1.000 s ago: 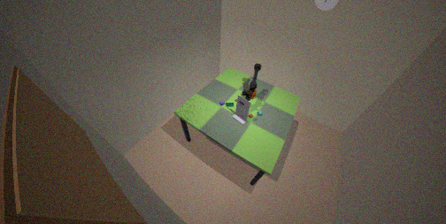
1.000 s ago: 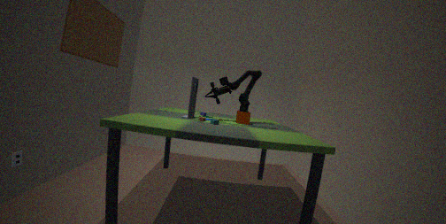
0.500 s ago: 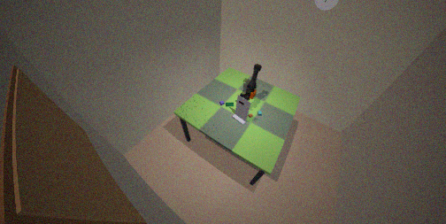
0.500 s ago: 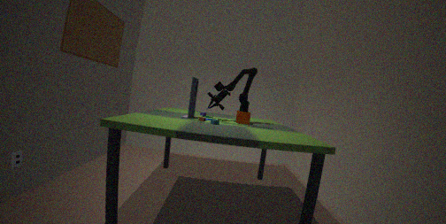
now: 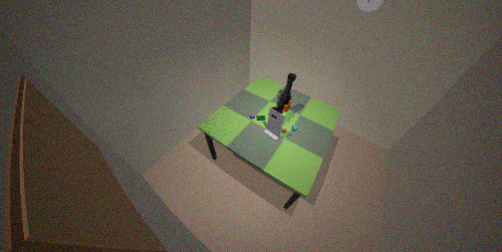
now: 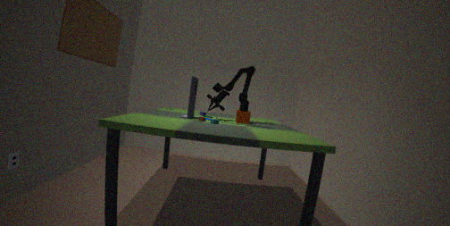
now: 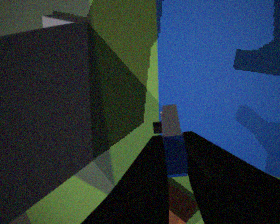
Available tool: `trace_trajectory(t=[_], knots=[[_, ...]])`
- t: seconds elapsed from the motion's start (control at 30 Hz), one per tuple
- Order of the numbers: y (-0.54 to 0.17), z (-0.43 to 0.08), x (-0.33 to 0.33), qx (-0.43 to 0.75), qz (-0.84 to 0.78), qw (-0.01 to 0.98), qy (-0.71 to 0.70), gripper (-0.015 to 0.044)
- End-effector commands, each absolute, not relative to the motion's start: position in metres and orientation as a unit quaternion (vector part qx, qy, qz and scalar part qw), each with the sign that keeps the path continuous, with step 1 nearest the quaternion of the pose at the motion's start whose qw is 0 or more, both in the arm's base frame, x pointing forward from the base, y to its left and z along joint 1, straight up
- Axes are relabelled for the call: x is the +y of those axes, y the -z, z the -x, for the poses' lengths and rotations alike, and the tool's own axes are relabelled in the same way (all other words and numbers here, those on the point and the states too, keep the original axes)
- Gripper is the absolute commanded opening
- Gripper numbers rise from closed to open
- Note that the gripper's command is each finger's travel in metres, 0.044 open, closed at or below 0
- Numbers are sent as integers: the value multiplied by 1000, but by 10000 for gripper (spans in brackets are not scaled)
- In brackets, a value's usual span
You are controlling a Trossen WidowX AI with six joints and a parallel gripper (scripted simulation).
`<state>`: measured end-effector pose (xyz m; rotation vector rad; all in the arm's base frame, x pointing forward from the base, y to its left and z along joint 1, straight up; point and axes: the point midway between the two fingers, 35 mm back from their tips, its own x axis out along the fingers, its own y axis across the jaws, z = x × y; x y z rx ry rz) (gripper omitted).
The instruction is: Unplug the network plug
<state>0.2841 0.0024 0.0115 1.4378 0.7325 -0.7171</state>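
My gripper (image 6: pixel 209 109) (image 7: pixel 172 143) is shut on the network plug (image 7: pixel 175 152), which has a blue body and a grey front part, with a small dark piece beside it. The plug is out of the socket, held in the air above the table. My fingers point steeply down. The upright grey panel (image 5: pixel 275 121) (image 6: pixel 193 97) (image 7: pixel 41 100) stands apart from the plug, to its left in the wrist view. The blue marked square (image 7: pixel 211 60) (image 6: pixel 209 119) lies on the table beside and beyond the plug, with gripper shadows on it. In the top view the panel hides my fingertips.
A red block (image 5: pixel 284 130) (image 6: pixel 202 119) and a teal block (image 5: pixel 295 127) (image 6: pixel 214 121) lie near the panel. A purple object (image 5: pixel 252 117) (image 6: pixel 203 113) and a dark green piece (image 5: pixel 261 118) lie on its other side. The arm's orange base (image 6: pixel 243 117) stands behind.
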Motion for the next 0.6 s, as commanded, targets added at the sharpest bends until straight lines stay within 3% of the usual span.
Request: trace_trajectory(t=[0.0,0.57], knots=[[-6,-284,3,323,-630,632,315,0],[9,-286,3,323,-630,632,315,0]])
